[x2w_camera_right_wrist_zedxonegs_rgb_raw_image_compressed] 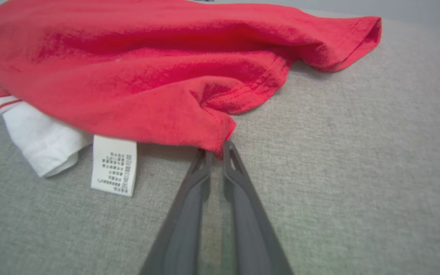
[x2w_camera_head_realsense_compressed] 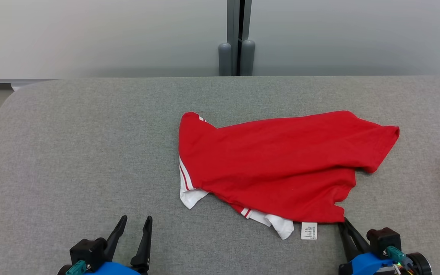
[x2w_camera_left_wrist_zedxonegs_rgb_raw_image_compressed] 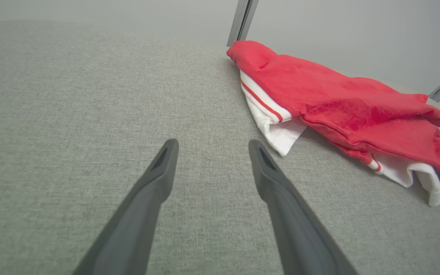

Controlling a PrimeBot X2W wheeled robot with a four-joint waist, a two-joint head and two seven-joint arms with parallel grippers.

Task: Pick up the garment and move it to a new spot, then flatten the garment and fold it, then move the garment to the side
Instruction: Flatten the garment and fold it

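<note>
Left end effector point(x2w_camera_head_realsense_compressed: 136, 218) over grey upholstery point(x2w_camera_head_realsense_compressed: 71, 133)

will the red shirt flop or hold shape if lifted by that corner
Probably floppy: the shirt lies in soft folds, so it should drape from the corner at the right gripper. Likely light, being thin cloth. It may drag on the textured grey surface.

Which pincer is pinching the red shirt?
The right pincer: it is closed on the near corner of the shirt. The left pincer stands wide open, apart from the shirt.
</note>
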